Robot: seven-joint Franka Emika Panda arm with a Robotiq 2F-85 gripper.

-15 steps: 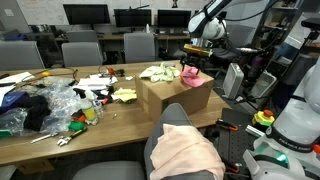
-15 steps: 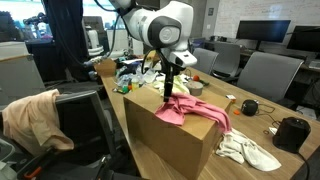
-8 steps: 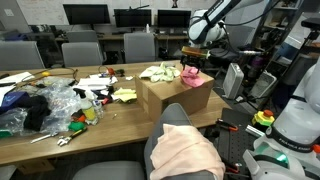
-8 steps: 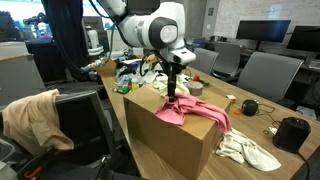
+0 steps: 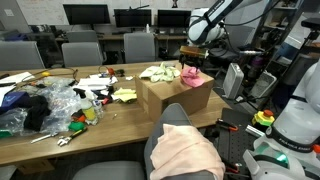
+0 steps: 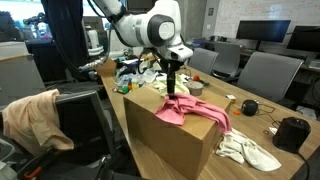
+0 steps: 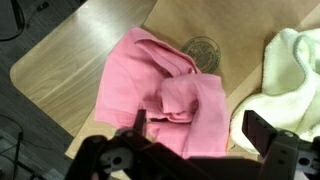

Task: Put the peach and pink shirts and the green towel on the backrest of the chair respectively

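Note:
The peach shirt point(image 5: 187, 152) is draped over the backrest of the grey chair point(image 5: 166, 118) at the table's near edge; it also shows in an exterior view point(image 6: 29, 116). The pink shirt point(image 7: 160, 92) lies crumpled on the cardboard box point(image 6: 168, 145), and shows in both exterior views point(image 5: 193, 76) point(image 6: 197, 110). The pale green towel point(image 7: 286, 62) lies beside it on the box point(image 5: 158, 72) point(image 6: 249, 151). My gripper point(image 7: 197, 126) hangs open just above the pink shirt, holding nothing; it shows in both exterior views point(image 5: 192, 60) point(image 6: 172, 88).
The wooden table point(image 5: 110, 118) holds clutter: plastic bags point(image 5: 55, 105), dark cloth, small toys and a yellow item point(image 5: 125, 96). Office chairs point(image 5: 82, 53) and monitors stand behind. A grey cup point(image 6: 291, 133) sits past the towel. My own base point(image 5: 298, 120) stands near the chair.
My gripper has risen a little above the pink shirt and shifted slightly. The shirts and the towel have not moved.

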